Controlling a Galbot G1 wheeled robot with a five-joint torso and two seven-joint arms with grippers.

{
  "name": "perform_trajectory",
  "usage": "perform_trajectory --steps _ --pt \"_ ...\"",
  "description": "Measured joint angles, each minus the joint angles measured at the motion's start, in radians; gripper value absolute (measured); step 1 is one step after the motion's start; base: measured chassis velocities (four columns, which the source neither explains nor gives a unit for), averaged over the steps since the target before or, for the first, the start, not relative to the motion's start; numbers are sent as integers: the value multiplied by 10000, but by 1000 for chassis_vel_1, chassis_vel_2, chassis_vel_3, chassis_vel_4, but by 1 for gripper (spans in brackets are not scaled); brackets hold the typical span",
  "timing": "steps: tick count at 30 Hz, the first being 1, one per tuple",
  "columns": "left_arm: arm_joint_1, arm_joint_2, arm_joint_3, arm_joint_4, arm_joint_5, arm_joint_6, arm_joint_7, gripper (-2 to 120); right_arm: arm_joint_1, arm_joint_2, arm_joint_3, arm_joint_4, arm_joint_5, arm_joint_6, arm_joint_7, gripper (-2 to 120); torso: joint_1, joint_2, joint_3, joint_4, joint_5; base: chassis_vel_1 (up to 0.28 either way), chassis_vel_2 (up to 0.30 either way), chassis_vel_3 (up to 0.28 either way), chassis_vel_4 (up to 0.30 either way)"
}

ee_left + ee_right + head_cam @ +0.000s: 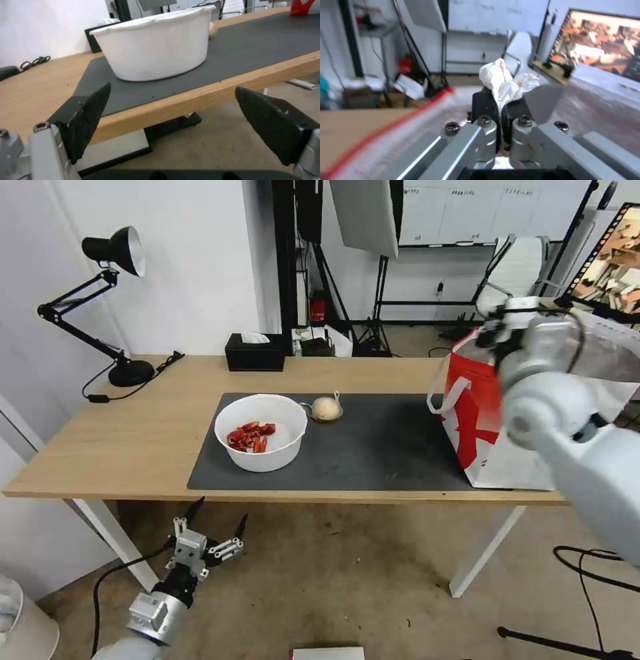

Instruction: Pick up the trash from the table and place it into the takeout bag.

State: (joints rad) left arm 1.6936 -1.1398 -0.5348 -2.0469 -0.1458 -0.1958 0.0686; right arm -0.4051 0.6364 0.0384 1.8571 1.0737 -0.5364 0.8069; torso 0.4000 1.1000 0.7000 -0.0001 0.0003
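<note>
A crumpled white tissue (505,83) is pinched between the fingers of my right gripper (501,105), which is shut on it above the open top of the red-and-white takeout bag (475,413) at the table's right end. In the head view my right gripper (497,323) is over the bag's mouth. A white bowl with red pieces (261,431) and a tied clear bag with a beige lump (325,408) sit on the dark grey mat (373,447). Open, my left gripper (217,523) is just in front of the table's front edge, facing the white bowl (156,45).
A black tissue box (254,352) stands at the table's back edge and a black desk lamp (100,300) at the back left. Light stands, a chair and a monitor (607,260) fill the room behind. Cables lie on the floor at right.
</note>
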Motion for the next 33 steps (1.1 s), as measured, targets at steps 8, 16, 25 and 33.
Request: perform_trajectory --steps 8,16,25,33 --pt "-74 174 -22 -92 -58 76 19 100 -100 -70 195 -132 599 -377 107 31 0 0 0 1 -4 0 0 0 0" --pt "-61 192 -64 -173 -64 86 37 100 -328 3 266 -3 428 -313 -99 58 0 0 1 3 -3 0 0 0 0" --pt "-114 105 -87 -493 -99 93 31 100 -3023 -589 1646 1888 395 2774 -4191 92 -1 1 -1 -2 -4 0 0 0 0" --pt "186 -270 -362 -627 -89 -42 -12 100 -5885 -84 2140 2542 -1324 5685 -6883 100 0 1 0 5 -4 0 0 0 0"
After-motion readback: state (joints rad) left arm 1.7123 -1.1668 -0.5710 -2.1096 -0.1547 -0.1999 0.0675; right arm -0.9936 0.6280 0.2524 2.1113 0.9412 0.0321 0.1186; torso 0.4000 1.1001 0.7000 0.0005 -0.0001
